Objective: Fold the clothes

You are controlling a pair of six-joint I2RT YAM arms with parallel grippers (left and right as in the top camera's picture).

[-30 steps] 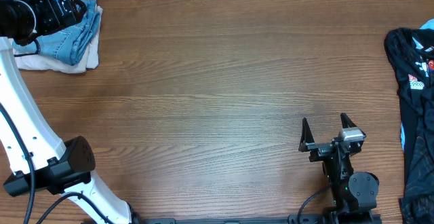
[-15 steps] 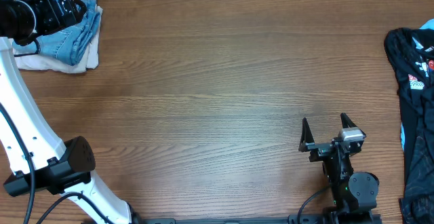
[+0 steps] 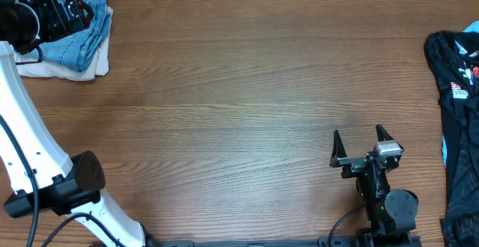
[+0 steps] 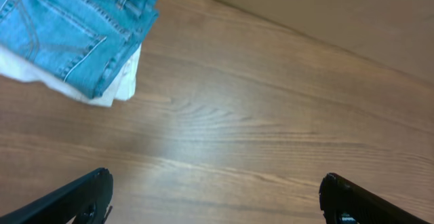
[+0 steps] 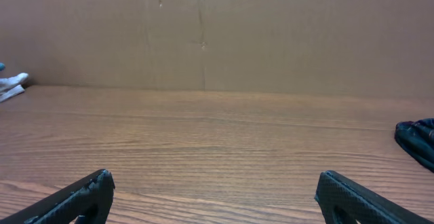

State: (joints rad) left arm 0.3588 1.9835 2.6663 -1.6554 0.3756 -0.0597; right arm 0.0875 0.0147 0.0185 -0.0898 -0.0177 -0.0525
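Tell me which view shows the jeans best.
Left wrist: the jeans fill its upper left corner, close enough to show the pocket stitching. Overhead shows them small at the far left, partly hidden by the left arm. Right wrist shows at most a blue speck at its left edge.

Overhead looks straight down on the counter (image 3: 239, 112). Left wrist, close, shares its jeans (image 4: 61, 27) corner; right wrist faces level across.

Black garment (image 3: 449, 127), white garment (image 3: 96, 61), wooden table (image 3: 239, 90)
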